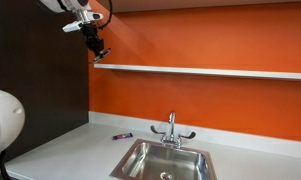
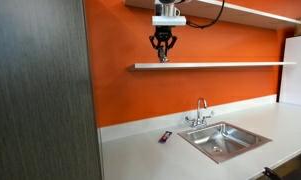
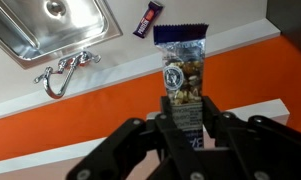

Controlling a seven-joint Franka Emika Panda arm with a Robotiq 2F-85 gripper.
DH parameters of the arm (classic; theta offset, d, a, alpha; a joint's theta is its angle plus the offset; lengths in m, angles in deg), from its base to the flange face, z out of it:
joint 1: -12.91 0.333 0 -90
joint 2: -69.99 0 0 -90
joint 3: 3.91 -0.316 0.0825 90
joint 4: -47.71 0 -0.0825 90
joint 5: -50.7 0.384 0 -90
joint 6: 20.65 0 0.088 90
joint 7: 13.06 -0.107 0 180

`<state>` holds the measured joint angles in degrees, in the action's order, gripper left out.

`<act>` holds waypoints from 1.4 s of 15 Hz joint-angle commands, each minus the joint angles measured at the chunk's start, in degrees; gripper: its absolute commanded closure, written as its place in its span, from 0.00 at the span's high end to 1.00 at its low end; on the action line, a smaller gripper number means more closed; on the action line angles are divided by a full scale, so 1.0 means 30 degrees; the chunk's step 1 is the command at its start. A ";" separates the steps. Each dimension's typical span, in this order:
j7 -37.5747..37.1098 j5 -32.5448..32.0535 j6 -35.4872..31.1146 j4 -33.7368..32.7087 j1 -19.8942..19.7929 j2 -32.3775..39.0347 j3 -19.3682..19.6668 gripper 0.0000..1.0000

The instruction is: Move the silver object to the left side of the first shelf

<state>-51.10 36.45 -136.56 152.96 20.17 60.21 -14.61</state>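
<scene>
Gripper (image 3: 182, 112) clamped on the oblong silver foil snack packet (image 3: 180, 55), hanging just above the left end of the long thin white wall shelf (image 2: 220, 65)

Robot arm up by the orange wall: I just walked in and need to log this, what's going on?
The pincer is shut on a silver snack packet, holding it just above one end of the white wall shelf. A dark wrapped bar lies on the counter beside the sink.

Count: 1 sink (image 1: 140, 160), 1 faucet (image 1: 171, 128), 1 silver object (image 3: 180, 75), 1 dark stick-like piece (image 1: 122, 134), 1 gripper (image 2: 162, 52), 1 lower shelf (image 2: 210, 66), 1 upper shelf (image 2: 240, 12).
</scene>
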 commanded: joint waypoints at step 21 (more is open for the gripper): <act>0.1523 0.0043 0.4122 -1.1776 0.0412 0.8613 0.2055 0.10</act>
<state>-48.54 35.97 -127.22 123.55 20.53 82.66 -9.78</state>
